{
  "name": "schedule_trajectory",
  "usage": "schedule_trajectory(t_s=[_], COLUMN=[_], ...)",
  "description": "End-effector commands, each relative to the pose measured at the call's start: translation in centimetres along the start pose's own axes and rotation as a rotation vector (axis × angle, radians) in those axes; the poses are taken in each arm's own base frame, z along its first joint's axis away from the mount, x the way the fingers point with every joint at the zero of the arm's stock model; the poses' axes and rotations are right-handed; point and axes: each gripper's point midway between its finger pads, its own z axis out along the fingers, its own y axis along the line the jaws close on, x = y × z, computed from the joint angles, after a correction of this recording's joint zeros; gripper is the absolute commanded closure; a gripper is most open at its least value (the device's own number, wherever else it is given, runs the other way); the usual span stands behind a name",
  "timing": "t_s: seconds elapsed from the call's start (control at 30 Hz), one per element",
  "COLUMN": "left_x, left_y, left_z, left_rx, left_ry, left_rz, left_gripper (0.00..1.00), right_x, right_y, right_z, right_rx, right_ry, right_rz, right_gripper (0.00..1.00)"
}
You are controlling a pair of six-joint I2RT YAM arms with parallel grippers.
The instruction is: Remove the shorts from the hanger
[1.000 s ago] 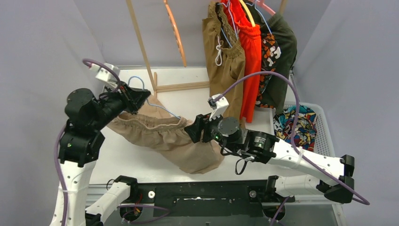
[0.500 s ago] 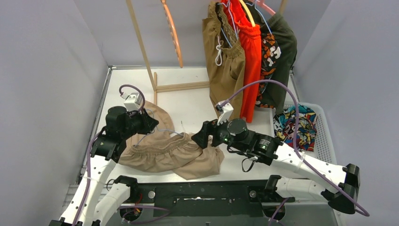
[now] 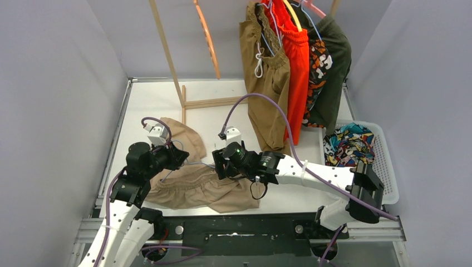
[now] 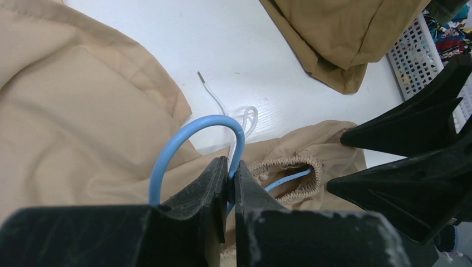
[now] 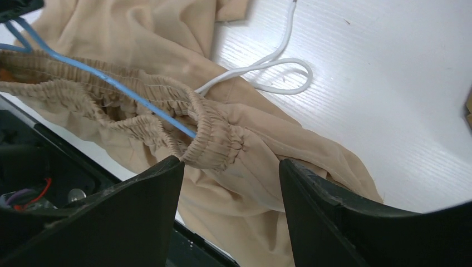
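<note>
White table [image 3: 206, 119]: beige shorts [image 3: 195, 189] lie crumpled near the front edge. The left wrist view shows the left gripper [image 4: 231, 169] clamped on the blue hanger [image 4: 183, 136] hook. The right wrist view shows the right gripper [image 5: 231, 164] spread wide astride the waistband [image 5: 214, 139], gripping nothing.

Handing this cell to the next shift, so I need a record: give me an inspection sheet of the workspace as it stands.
Surface: white table, beige shorts lying near its front edge.
Job's things: blue hanger runs inside the waistband; four pairs hang on the wooden rack; printed shorts in the basket.
Clutter: nothing seen.
Tools: left tool shut on the hanger's hook; right tool open around the waistband's end.
Cables: purple cable arches above each arm; white drawstring lies on the table.
Surroundings: grey walls on three sides.
</note>
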Motion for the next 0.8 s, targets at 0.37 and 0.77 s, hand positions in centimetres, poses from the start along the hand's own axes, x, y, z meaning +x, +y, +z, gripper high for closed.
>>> schedule_trajectory(t_s=[0.37,0.77], left_x=[-3.1,-3.6], left_y=[-1.9,-1.7], left_z=[-0.6,-0.8], left_rx=[0.068,0.048], left_ry=[-0.116,-0.137], left_rz=[0.047,0.047], left_gripper=[1.00,1.00], right_x=[-2.2,-2.4], right_y=[1.9,-1.4], right_z=[1.3,0.0], right_rx=[-0.065,0.052], right_ry=[-0.030,-0.090], right_rz=[0.011,0.058], right_gripper=[0.34,0.98])
